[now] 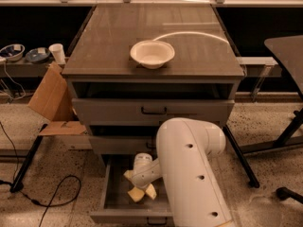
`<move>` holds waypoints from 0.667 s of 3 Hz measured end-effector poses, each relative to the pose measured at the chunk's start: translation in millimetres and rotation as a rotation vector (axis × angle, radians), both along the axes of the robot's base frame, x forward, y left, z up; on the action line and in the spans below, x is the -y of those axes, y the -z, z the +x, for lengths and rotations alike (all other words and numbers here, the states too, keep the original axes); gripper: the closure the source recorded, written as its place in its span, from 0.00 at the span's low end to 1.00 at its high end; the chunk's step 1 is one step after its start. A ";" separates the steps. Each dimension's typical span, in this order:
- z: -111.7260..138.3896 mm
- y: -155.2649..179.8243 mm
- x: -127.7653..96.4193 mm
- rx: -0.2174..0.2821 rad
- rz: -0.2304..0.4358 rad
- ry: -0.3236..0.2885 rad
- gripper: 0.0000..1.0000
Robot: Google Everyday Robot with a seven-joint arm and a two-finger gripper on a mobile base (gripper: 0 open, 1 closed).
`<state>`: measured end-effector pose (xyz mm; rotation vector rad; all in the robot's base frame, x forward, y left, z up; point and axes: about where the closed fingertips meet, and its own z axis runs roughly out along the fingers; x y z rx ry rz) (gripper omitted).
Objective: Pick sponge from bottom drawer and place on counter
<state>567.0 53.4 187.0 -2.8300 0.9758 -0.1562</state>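
Note:
The bottom drawer (111, 198) is pulled open. The pale yellow sponge (136, 194) lies inside it, near the middle. My gripper (140, 185) reaches down into the drawer and is still above the sponge, hiding part of it. My big white arm (189, 174) covers the drawer's right half. The dark glossy counter (113, 37) tops the grey cabinet, with a white bowl (152, 53) near its middle.
Two shallower grey drawers (151, 111) sit above the open one. A cardboard piece (51, 98) leans left of the cabinet, with a black cable (52, 197) on the floor. A dark table and its legs (284, 126) stand at the right.

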 end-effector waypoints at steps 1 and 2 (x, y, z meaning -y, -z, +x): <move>-5.3 33.0 -9.5 -0.050 0.017 -0.029 0.00; -10.4 56.1 -18.2 -0.088 0.029 -0.055 0.00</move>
